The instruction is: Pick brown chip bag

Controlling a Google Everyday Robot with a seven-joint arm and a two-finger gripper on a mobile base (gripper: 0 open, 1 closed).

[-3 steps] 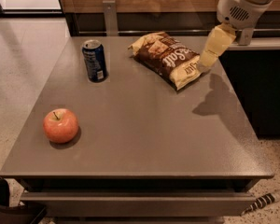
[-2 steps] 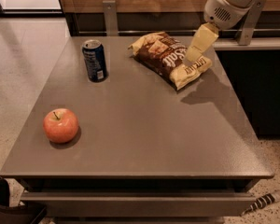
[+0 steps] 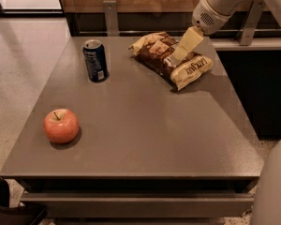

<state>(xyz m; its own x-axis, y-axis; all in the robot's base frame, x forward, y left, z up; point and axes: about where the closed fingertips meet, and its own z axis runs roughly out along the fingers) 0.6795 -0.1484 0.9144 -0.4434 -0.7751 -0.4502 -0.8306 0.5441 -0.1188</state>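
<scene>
The brown chip bag [image 3: 171, 58] lies flat at the far right of the grey table [image 3: 140, 125]. It is dark brown with pale yellow ends and white lettering. My gripper [image 3: 183, 47] reaches in from the upper right and hangs over the middle of the bag, its pale finger pointing down at it. The bag rests on the table.
A blue soda can [image 3: 95, 60] stands upright at the far left of the table. A red apple [image 3: 61, 125] sits near the front left. A wooden wall panel with metal posts [image 3: 110, 13] runs behind the table. A dark counter stands to the right.
My gripper has moved left from beside the bag's right end to over the middle of the bag. The bag, can and apple have not moved.
</scene>
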